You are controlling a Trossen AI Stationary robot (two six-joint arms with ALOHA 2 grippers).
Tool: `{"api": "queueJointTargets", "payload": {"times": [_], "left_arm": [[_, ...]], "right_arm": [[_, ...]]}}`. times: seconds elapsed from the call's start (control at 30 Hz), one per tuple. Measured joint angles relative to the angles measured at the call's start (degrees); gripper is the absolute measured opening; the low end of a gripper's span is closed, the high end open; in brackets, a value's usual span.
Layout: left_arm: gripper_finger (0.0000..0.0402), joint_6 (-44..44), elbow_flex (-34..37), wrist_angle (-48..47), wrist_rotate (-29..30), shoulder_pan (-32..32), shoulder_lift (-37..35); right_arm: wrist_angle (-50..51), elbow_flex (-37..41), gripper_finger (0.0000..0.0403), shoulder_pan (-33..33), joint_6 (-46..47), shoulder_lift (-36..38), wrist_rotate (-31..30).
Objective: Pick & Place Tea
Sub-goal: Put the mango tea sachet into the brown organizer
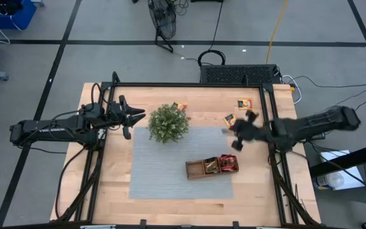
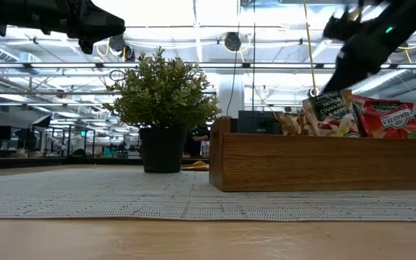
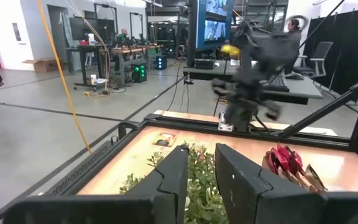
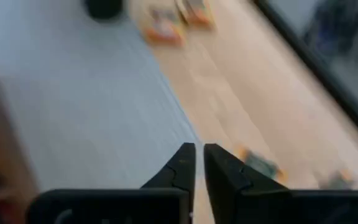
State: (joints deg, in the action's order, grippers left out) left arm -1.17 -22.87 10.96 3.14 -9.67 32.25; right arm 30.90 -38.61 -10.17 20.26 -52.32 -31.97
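Note:
Loose tea sachets lie flat on the wooden table at the far side: two behind the plant, one near the far right and one beside the mat's corner. More sachets stand upright in the right compartments of the brown wooden tray, red and dark in the low view. My right gripper hangs blurred in the air above the mat's far right corner, shut and holding nothing. My left gripper stands level just left of the plant, open and holding nothing.
A potted green plant stands on the far left part of the grey mat. The tray sits on the mat's near right part. A black frame runs around the table's edges. Bare mat lies between the plant and the tray.

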Motion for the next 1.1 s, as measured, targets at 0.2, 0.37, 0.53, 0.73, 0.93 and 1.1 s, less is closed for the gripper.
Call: {"api": "queueJointTargets", "payload": {"times": [0.2,0.37,0.53,0.73,0.93,1.1], "left_arm": [[0.0088,-0.07,0.00,-0.01,0.00,0.00,0.00],[0.0088,-0.20,-0.02,-0.02,-0.02,0.00,0.00],[0.0088,-0.20,0.00,-0.02,-0.02,0.02,0.00],[0.0088,-0.19,0.00,-0.02,-0.02,0.00,0.00],[0.0088,-0.17,0.00,-0.02,-0.04,0.01,0.00],[0.0088,-0.15,0.00,-0.02,-0.04,0.00,0.00]], "right_arm": [[2.43,-0.69,0.0095,26.63,-6.35,-2.70,23.02],[2.16,-0.72,0.0167,42.60,-6.62,-6.19,34.91],[1.04,-0.76,0.0208,51.69,-6.33,-12.62,42.74],[0.42,-0.76,0.0219,54.28,-5.95,-22.87,44.38],[-3.50,-0.76,0.0214,55.21,-5.82,-28.84,49.35],[-6.48,-0.91,0.0212,55.20,-5.76,-31.25,53.49]]}}
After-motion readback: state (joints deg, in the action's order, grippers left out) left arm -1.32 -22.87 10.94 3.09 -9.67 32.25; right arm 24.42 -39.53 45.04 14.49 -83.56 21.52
